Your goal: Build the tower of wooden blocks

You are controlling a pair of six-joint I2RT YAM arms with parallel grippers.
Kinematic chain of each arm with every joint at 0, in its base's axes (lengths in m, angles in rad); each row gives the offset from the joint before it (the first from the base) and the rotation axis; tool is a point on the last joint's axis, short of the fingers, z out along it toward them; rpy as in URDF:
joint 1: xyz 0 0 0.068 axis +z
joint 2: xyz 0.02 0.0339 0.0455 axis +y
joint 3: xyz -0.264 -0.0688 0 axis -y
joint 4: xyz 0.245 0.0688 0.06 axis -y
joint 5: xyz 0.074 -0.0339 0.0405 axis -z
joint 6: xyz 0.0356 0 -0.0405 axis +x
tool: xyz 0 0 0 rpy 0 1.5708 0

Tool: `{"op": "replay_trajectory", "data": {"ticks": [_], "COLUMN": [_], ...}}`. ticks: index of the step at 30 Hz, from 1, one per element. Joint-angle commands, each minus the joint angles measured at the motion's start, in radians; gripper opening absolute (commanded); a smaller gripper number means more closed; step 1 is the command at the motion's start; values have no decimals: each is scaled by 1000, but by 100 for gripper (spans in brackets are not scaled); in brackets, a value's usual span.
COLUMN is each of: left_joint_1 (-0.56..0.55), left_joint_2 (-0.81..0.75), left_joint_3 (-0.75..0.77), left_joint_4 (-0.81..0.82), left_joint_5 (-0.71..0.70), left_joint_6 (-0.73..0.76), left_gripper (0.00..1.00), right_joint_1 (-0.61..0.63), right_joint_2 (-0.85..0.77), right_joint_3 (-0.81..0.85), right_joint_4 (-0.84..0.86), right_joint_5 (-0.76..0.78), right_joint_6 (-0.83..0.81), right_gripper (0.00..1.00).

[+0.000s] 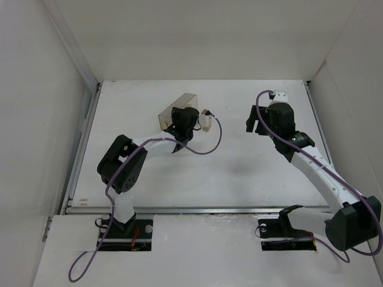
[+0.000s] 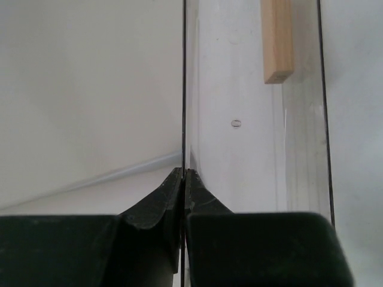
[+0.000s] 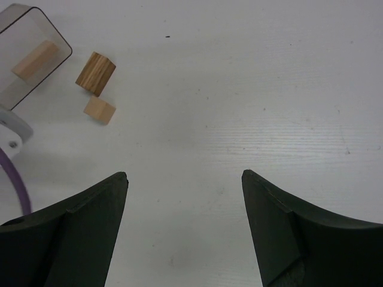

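On the left of the table (image 1: 239, 173), the left arm reaches toward the far middle. The left gripper (image 1: 179, 124) sits at the near side of the clear plastic box (image 1: 179, 104). In the left wrist view its fingers (image 2: 203, 200) are pressed together, with the thin edge of a box wall (image 2: 299, 149) running straight down between them, so the gripper (image 2: 182, 173) is clamped on the box. One pale wooden block (image 2: 278, 42) lies inside the box, far from the fingertips.

Just right of the left gripper and the box is the wood block tower (image 1: 206, 121), a tiny cluster on the table surface. A purple cable (image 1: 215, 140) curves past on its near right.

The right wrist view shows a darker-grained block (image 3: 96, 73) and a paler one (image 3: 99, 110) just beside it. Whether they are stacked cannot be told.

Further right, well apart from the tower, the right gripper (image 1: 256, 128) hangs over bare table. Its fingers (image 3: 90, 227) are spread wide and hold nothing (image 3: 184, 174). The tower lies to its far left.
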Motion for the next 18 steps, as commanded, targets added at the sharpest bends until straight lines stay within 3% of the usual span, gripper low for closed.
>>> {"op": "replay_trajectory", "data": {"ticks": [1,3,5,7,13,18], "left_joint_1": [-27,-27,-27,-37,-37,-37], "left_joint_2": [-34,-8,12,24,24,12], "left_joint_3": [-155,-215,-246,-259,-269,-370], "left_joint_4": [584,928,1062,1157,1216,1292], "left_joint_5": [-134,-109,-71,-60,-14,81], "left_joint_6": [425,619,805,878,984,1073], "left_gripper": [0,0,0,0,0,0], "right_joint_1": [-5,-5,-5,-5,-5,-5], "right_joint_2": [-29,-29,-29,-29,-29,-29], "right_joint_3": [12,12,12,12,3,-6], "right_joint_4": [34,34,34,34,34,34], "right_joint_5": [-14,-23,-23,-23,-23,-23], "right_joint_6": [8,8,8,8,8,8], "right_gripper": [83,83,83,83,83,83]}}
